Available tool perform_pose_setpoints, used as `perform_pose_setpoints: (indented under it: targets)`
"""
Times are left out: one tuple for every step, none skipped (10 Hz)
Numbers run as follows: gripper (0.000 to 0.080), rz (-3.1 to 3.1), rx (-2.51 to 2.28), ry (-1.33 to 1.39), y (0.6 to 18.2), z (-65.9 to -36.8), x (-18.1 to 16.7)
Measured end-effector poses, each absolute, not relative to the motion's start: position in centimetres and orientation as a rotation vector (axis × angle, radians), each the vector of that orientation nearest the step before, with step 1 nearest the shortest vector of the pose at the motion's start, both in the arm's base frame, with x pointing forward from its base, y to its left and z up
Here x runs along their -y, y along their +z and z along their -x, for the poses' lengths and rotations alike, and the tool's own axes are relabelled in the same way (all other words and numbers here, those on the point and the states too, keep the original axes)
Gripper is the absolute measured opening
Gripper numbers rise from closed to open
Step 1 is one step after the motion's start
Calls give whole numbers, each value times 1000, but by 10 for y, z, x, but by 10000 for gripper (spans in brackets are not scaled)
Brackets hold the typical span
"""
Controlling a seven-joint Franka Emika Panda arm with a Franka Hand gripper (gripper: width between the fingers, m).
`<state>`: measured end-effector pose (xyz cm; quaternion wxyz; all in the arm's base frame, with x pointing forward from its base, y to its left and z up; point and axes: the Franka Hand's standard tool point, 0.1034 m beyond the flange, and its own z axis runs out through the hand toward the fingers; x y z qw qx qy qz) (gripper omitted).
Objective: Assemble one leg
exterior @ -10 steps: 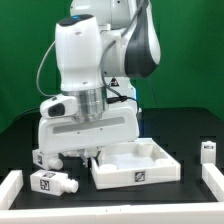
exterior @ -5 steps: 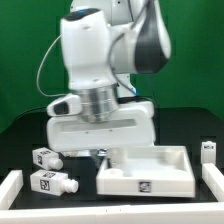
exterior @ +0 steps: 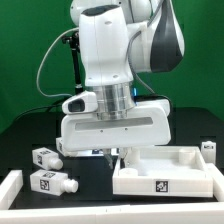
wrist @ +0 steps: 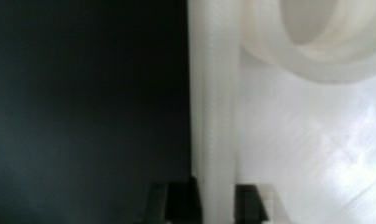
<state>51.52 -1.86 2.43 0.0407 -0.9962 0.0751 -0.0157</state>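
Observation:
Two stubby white legs with square tag markers lie on the black table at the exterior view's left, one (exterior: 45,157) behind the other (exterior: 52,183). A third leg (exterior: 208,147) stands at the right edge. My gripper (exterior: 112,155) is down at the left rim of the large white panel (exterior: 165,170), shut on that rim. In the wrist view the two dark fingertips (wrist: 174,200) straddle the panel's raised rim, with my gripper (wrist: 213,200) centred on it. The panel's floor (wrist: 309,130) is blurred white with a round feature. No leg is held.
A white rig frame runs along the front of the table, with a corner at the left (exterior: 10,185) and a piece at the right (exterior: 216,198). The arm's wide white hand body hangs over the table's middle and hides what is behind it.
The arm has moved toward the exterior view's right, and the panel has slid right with it. The two legs at the left have not moved.

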Motion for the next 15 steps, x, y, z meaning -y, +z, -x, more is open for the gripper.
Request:
perform_pose_setpoints:
  targets:
    - [51,3051,-230,-48,24,-515,19]
    - [51,3051,-230,-48,24,-515,19]
    - [51,3051,-230,-48,24,-515,19]
    - [51,3051,-230,-48,24,-515,19]
    - [51,3051,-230,-48,24,-515,19]
    - [51,3051,-230,-48,24,-515,19]
    - [51,3055,-223,-51,23,-517,20]
    - [51,3049,-225,-40,20,-533,22]
    - [51,3051,-202,-61,16,-550,24]
    - [51,3058,-139,-83,11,-557,23]
    - [51,3059,-55,-84,10,-564,20]
    - [51,3059,-53,-70,12,-577,20]
    - [51,3066,-92,-9,10,-579,20]
    - [51,3076,-103,0,9,-579,21]
    - [51,3076,-109,2,9,-579,21]
